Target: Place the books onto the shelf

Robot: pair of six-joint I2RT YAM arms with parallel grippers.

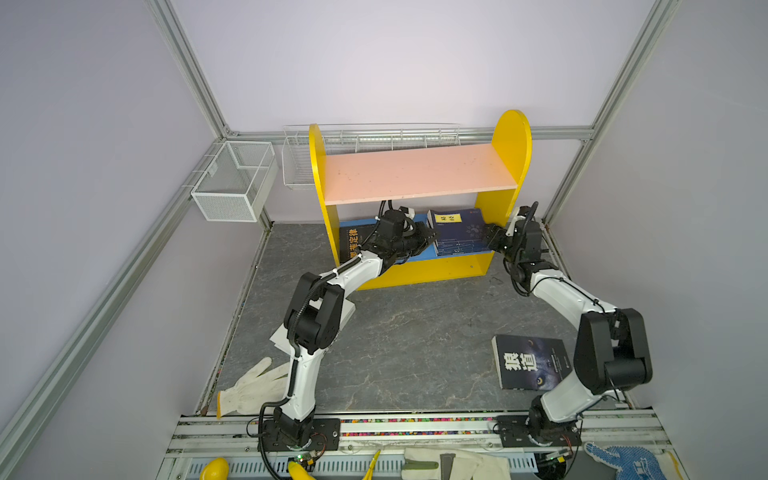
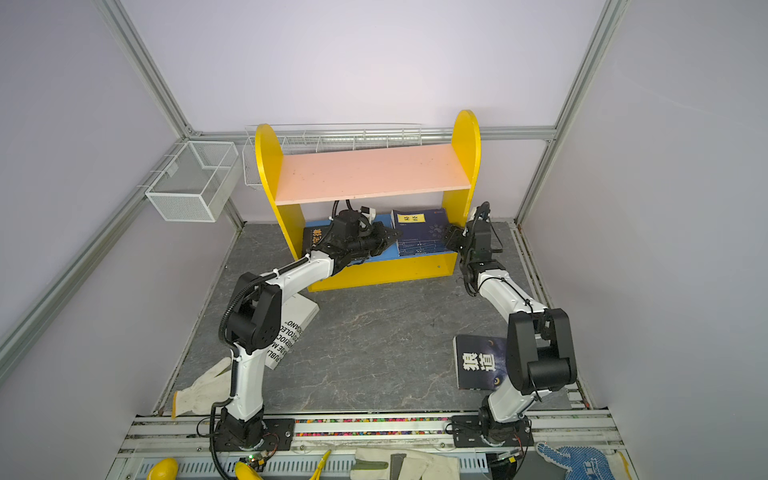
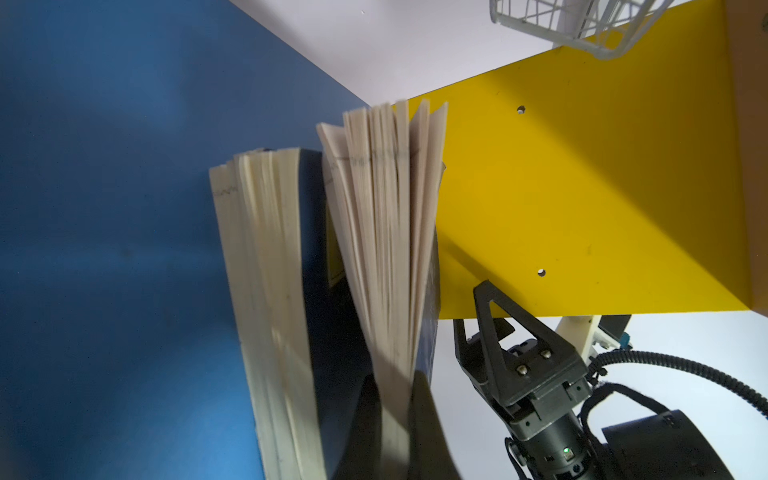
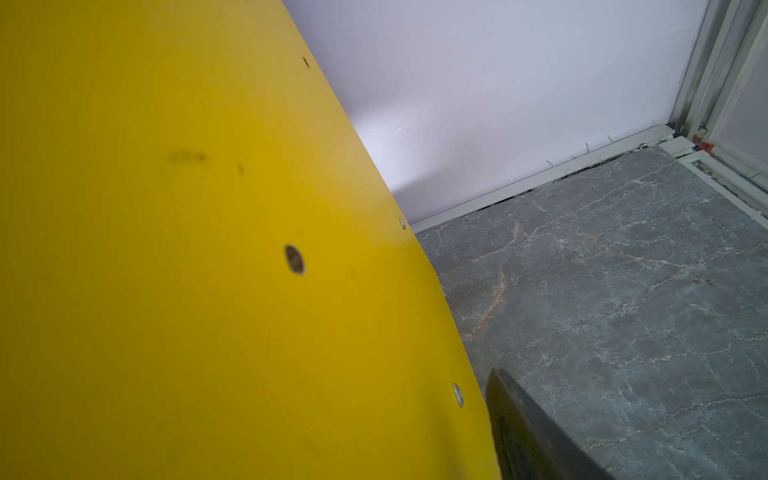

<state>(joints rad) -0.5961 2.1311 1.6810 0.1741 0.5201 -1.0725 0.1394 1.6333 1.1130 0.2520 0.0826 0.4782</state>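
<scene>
Reaching under the pink upper board (image 1: 415,172) of the shelf (image 1: 513,137), the left gripper (image 1: 428,240) sits at the centre of both top views. Its jaws are clamped on a fanned navy book (image 3: 386,216). Low in the left wrist view, its fingers (image 3: 428,415) pinch the page block, and the pages splay above them. A second navy book (image 3: 266,270) lies flat beneath it on the blue lower board (image 3: 104,208). The right gripper (image 3: 471,307) is right of centre, close to the yellow side panel (image 4: 166,249). Its jaws are spread and hold nothing. A black orange-titled book (image 1: 353,243) sits at the lower tier's left end. On the table (image 1: 415,345), the wolf-eye book (image 1: 530,361) lies at lower right. A white book (image 2: 297,328) lies at lower left, partly under the left arm.
</scene>
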